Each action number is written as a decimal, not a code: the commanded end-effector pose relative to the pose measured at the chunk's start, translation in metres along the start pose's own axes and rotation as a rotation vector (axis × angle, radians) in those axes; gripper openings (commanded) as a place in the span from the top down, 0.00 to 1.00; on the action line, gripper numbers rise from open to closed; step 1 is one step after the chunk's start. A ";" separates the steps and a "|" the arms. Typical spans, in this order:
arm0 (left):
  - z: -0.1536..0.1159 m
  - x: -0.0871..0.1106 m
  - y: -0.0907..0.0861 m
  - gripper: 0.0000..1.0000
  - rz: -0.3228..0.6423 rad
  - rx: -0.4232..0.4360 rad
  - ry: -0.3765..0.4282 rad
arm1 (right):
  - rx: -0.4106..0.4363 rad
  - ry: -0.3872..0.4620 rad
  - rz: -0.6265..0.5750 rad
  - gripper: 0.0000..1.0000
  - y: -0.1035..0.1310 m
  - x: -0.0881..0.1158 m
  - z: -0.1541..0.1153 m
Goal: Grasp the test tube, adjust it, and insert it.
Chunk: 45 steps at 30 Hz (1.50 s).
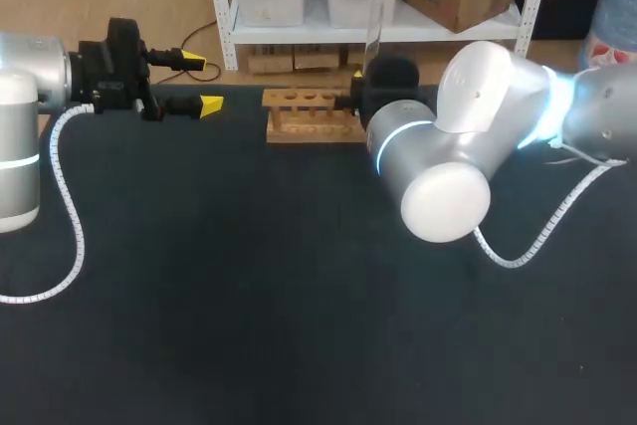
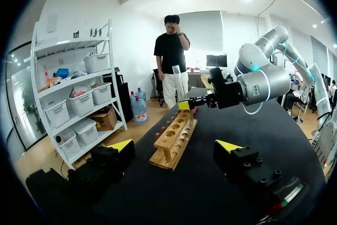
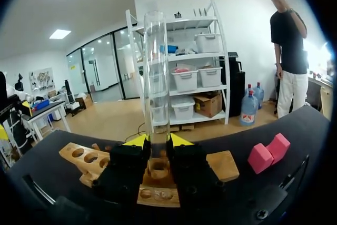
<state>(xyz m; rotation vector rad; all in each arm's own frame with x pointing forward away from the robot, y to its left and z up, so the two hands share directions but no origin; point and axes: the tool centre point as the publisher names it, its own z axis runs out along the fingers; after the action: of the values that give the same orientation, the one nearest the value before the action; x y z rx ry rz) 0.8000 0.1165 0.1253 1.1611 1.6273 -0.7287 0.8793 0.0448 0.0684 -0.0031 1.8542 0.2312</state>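
Black-topped table (image 1: 249, 296). A wooden test tube rack (image 1: 311, 114) stands at the far edge, near the middle, long side facing the robot.

Right arm comes in from the right and reaches to the rack's right end. Right gripper (image 3: 157, 142) is closed narrow on a clear glass test tube (image 3: 156, 77), one yellow-tipped finger on each side of it near its lower end. The tube stands upright, most of its length rising above the fingers. Its bottom hangs directly over a hole at that end of the rack (image 3: 87, 162). Can't tell whether the tip has entered the hole.

Left arm is at the far left, well apart from the rack. Left gripper (image 1: 202, 84) is held level, fingers spread wide, nothing between them, pointing along the table toward the rack.

From the left wrist the tube (image 2: 177, 77) shows upright past the rack's far end.

A pink blocky object (image 3: 268, 152) lies on the table beside the rack.
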 end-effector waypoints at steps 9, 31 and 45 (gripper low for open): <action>0.000 0.002 -0.001 0.00 0.004 -0.004 -0.007 | -0.034 0.021 -0.006 0.71 0.001 0.013 0.004; 0.000 0.002 -0.001 0.00 0.004 -0.004 -0.007 | 0.007 0.014 0.008 0.00 0.003 0.007 -0.001; 0.000 0.002 -0.001 0.00 0.004 -0.004 -0.007 | 0.082 -0.018 0.046 0.00 -0.004 -0.003 -0.004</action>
<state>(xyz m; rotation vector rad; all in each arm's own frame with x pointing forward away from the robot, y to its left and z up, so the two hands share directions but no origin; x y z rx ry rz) 0.8000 0.1165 0.1253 1.1611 1.6273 -0.7287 0.8832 0.0422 0.0699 0.1007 1.8511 0.1787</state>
